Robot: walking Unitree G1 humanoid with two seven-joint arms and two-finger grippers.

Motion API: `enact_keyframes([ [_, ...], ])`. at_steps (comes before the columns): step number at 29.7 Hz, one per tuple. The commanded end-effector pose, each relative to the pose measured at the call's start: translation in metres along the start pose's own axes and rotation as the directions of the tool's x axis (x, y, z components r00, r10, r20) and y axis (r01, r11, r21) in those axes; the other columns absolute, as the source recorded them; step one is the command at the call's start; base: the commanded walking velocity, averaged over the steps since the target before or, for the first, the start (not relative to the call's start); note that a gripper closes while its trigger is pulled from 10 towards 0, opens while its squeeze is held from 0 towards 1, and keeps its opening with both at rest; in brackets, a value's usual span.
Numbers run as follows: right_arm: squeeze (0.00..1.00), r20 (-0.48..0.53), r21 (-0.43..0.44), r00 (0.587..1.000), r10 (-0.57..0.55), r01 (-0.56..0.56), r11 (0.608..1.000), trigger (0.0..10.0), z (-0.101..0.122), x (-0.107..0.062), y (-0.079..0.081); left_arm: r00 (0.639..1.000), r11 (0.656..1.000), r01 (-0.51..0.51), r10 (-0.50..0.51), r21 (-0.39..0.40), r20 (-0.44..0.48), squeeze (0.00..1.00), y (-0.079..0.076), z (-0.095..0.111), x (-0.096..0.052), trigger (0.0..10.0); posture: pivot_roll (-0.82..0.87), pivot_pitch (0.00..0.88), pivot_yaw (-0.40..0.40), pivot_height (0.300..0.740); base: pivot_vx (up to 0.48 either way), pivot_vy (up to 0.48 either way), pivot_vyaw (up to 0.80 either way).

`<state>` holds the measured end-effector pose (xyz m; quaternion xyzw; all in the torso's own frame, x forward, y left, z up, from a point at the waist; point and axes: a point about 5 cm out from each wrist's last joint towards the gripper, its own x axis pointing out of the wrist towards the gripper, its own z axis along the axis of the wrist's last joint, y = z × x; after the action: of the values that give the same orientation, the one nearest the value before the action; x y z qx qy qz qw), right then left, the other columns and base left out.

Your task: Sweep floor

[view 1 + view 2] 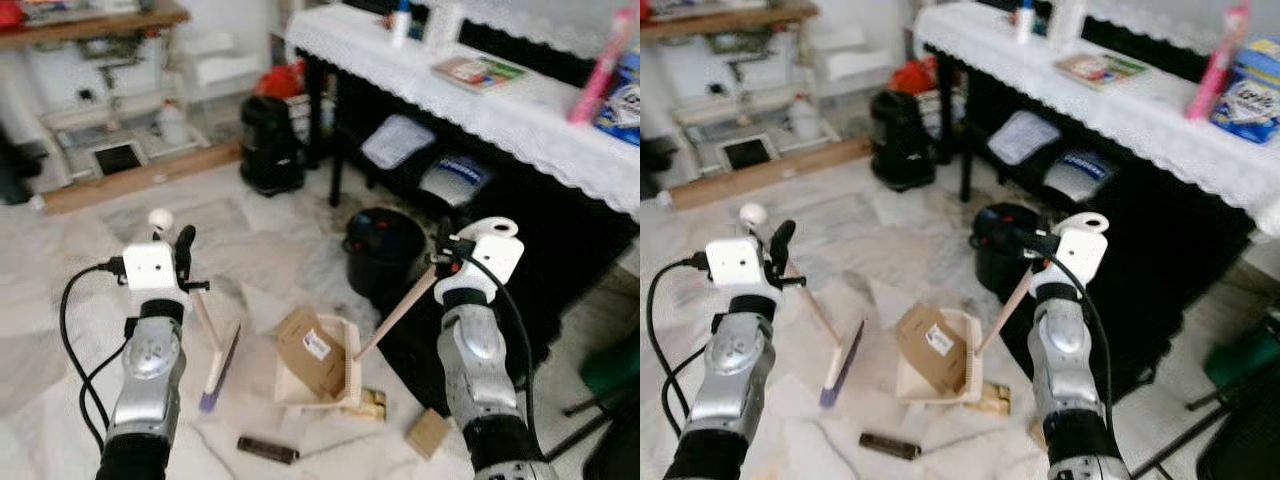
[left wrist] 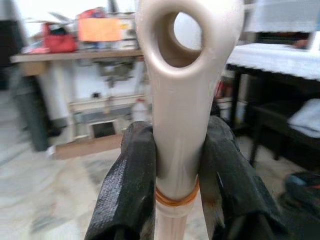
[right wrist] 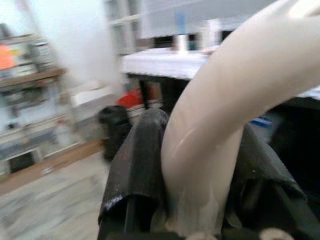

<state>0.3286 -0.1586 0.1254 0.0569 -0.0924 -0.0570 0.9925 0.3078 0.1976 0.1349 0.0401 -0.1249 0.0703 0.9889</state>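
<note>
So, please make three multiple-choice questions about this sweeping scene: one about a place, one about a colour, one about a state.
1. Where is the cardboard box?
A. in the dustpan
B. on the table
C. in the bucket

2. What colour is the bucket?
A. white
B. black
C. red

3. What is the left tool doing?
A. hanging open
B. holding a bottle
C. gripping the broom handle

Answers:
1 A, the box lies inside the pale dustpan on the floor.
2 B, the bucket beside the table is dark black.
3 C, both fingers press the handle.
</note>
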Motion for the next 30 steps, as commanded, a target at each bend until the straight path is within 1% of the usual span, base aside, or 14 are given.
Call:
enact_keyframes([
  [1, 0.0, 0.077, 0.019, 0.997, 0.009, -0.01, 1.0, 10.0, 0.0187, 0.0059, 0.0054, 0.999, 1.0, 0.013, -0.013, 0.017, 0.031, 0.0, -0.0022, 0.0065, 0.0023, 10.0, 0.01, 0.0, -0.045, 0.74, 0.0, 0.0, 0.8],
  [16, 0.0, 0.066, 0.037, 0.998, 0.01, -0.013, 0.999, 10.0, 0.0162, 0.0055, 0.0103, 0.999, 0.999, 0.008, -0.009, 0.039, 0.035, 0.0, 0.0037, 0.0097, 0.0047, 10.0, 0.03, 0.019, -0.031, 0.74, 0.0, 0.0, 0.8],
  [30, 0.0, 0.069, 0.034, 0.998, 0.008, -0.011, 0.999, 10.0, 0.0185, 0.0078, 0.0082, 1.0, 0.999, 0.011, -0.012, 0.032, 0.022, 0.0, 0.0012, 0.0081, 0.0025, 10.0, 0.03, 0.031, -0.038, 0.74, 0.0, 0.0, 0.8],
])
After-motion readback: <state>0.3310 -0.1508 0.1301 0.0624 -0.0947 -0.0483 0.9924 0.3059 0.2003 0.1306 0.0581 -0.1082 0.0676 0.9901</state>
